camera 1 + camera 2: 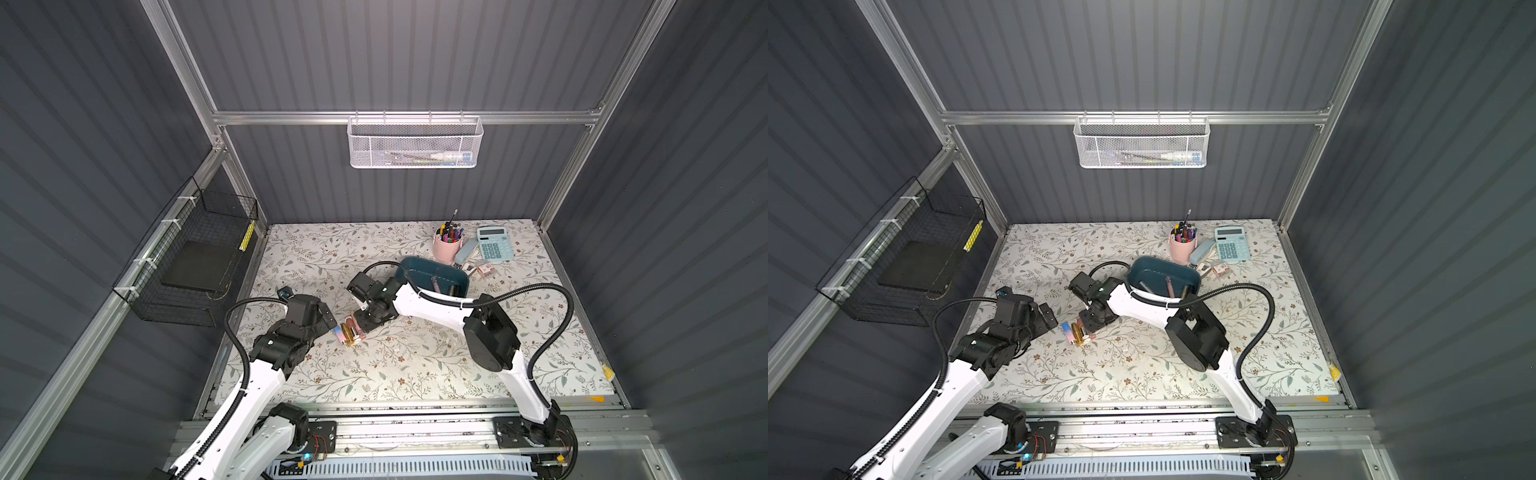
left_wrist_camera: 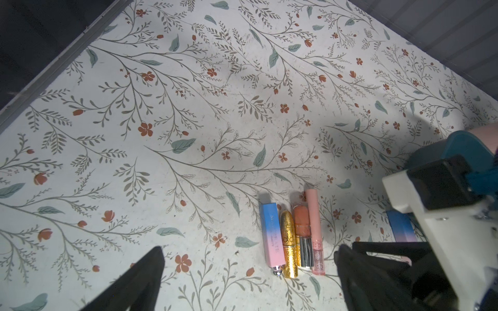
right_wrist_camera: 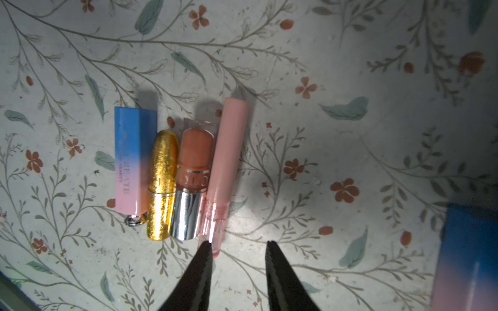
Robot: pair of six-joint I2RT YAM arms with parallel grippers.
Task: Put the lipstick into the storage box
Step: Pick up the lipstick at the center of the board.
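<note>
Grey ribbed walls on three sides, aluminium framing, white mesh basket [image 1: 415,143] hung on the back rail; below, floral-printed tabletop [image 1: 311,257], mostly bare. Near its middle, four lipsticks [image 1: 349,332] in a tight row, side by side and touching: blue-pink box [image 3: 134,161], gold tube [image 3: 162,185], orange one with a silver base [image 3: 192,177], slim pink tube [image 3: 225,172]. Long axes parallel, running the same way as the right gripper [image 3: 238,245] points, hence suited, by the look of it, to a pinch across a tube with no turn of the wrist. Jaws there partly parted, gripping nothing; one fingertip [image 3: 202,259] at the clear end of the pink tube, gap itself over bare print just beside it, so probably a small sideways shift toward the row needed first. Left gripper [image 2: 249,253] spread wide, empty, just beside the row on its blue-pink side; right one judged better placed, being on the pink tube's side. Storage box [image 1: 432,261] beyond the row, farther from the bases and toward the robot's right, partly under the right forearm, two slim sticks lying inside. Second blue-pink box [image 3: 469,255] apart from the row, near the right gripper.
</note>
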